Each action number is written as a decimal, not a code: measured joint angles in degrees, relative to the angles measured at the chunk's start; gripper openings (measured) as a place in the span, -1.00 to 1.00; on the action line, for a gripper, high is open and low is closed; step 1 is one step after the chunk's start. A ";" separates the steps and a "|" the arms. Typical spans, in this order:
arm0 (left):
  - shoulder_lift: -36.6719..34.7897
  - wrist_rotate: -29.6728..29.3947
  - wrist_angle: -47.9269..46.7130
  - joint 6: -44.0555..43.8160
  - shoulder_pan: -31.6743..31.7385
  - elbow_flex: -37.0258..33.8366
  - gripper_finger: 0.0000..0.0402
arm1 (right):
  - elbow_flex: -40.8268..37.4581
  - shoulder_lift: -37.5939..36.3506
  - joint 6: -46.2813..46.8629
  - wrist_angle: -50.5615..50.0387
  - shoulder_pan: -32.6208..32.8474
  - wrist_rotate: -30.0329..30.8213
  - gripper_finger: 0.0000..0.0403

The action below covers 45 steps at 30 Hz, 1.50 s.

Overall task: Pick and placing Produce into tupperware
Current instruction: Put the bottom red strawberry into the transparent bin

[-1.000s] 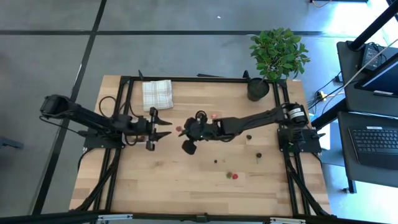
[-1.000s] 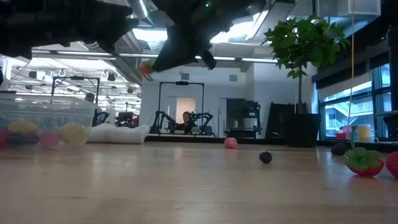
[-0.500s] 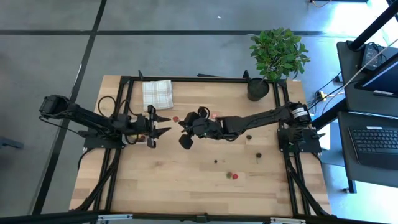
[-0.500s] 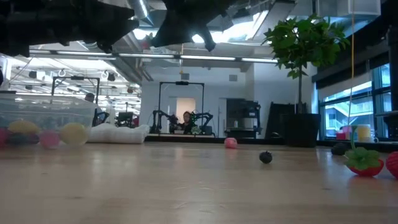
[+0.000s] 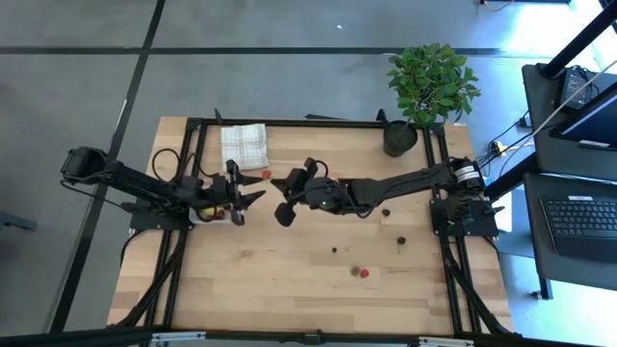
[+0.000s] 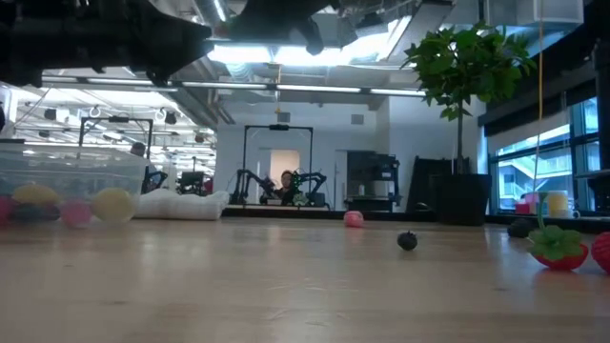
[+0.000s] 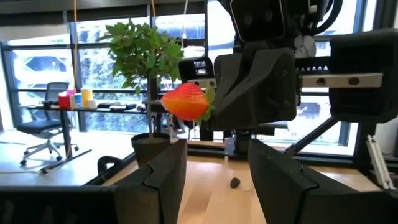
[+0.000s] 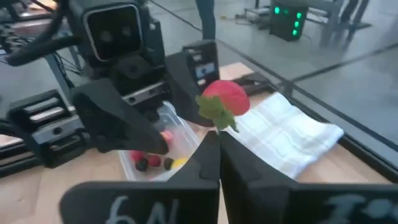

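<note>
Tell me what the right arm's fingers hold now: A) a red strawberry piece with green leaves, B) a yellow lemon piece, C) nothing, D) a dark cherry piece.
A: the right wrist view shows the red strawberry piece with green leaves pinched at the tips of the right arm's shut fingers.

Clear glossy plastic tupperware [image 8: 163, 148], checked woven cloth [image 5: 243, 146], pale smooth wooden table [image 5: 289, 270], matt black end effectors.

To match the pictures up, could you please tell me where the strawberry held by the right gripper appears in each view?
High view: strawberry in the right gripper, left of centre.
Low view: not in it.
Left wrist view: strawberry upper centre.
Right wrist view: strawberry upper centre.
Landmark: potted plant, absent from right wrist.
</note>
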 joint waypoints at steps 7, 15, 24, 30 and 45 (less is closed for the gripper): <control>0.00 1.81 2.45 -2.91 0.00 0.00 -0.18 | 0.00 0.00 -3.46 1.44 1.42 -0.07 -1.00; 0.00 4.93 6.98 -6.79 0.00 0.00 -0.18 | 0.00 -0.02 -5.16 2.73 2.24 -0.07 -1.00; 0.00 9.42 7.52 -10.26 0.00 0.00 -0.18 | 0.00 -0.02 -6.73 5.34 2.33 -0.71 -1.00; 0.00 9.35 7.49 -10.25 0.00 0.00 -0.18 | 0.00 -0.02 -7.94 6.59 2.70 -1.60 -1.00; -0.02 10.35 11.38 -10.45 0.00 0.00 -0.18 | 0.00 -0.02 -7.35 7.06 2.72 -6.36 -1.00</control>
